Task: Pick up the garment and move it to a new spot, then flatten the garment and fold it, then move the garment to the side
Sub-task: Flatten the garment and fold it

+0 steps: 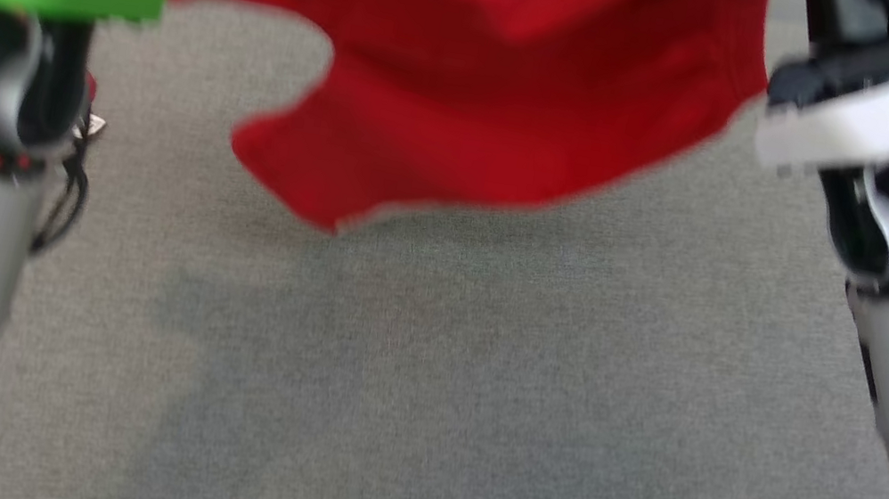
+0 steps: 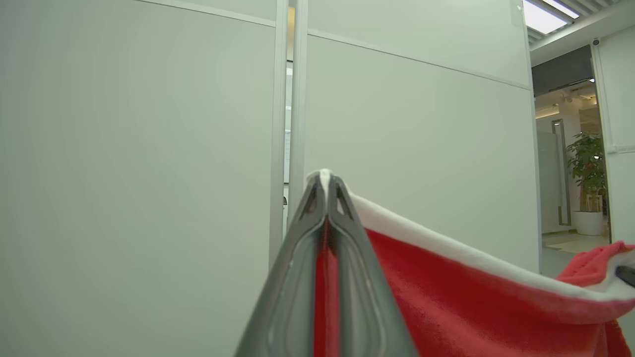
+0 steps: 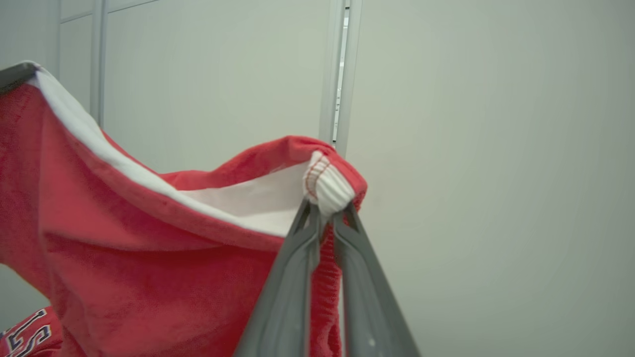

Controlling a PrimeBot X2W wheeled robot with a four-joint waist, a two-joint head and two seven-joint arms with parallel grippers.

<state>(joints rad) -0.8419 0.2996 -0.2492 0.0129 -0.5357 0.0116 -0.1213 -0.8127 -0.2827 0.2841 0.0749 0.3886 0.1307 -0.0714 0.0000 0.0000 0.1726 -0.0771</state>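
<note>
The garment [image 1: 475, 65] is red fleece with a white band along its top edge, and it hangs in the air above the grey table [image 1: 421, 390], its lower hem dangling just over the cloth surface. In the left wrist view my left gripper [image 2: 325, 181] is shut on the garment [image 2: 446, 292] at one end of the white band. The right wrist view has my right gripper [image 3: 325, 210] shut on the garment [image 3: 149, 248] at a bunched white corner. Both pale forearms rise at the sides of the head view, with the fabric stretched between them.
Pale wall panels [image 2: 149, 148] stand behind the raised garment. A doorway with a potted plant [image 2: 588, 173] opens at the right of the left wrist view. Dark lettering [image 3: 25, 332] shows on another red garment.
</note>
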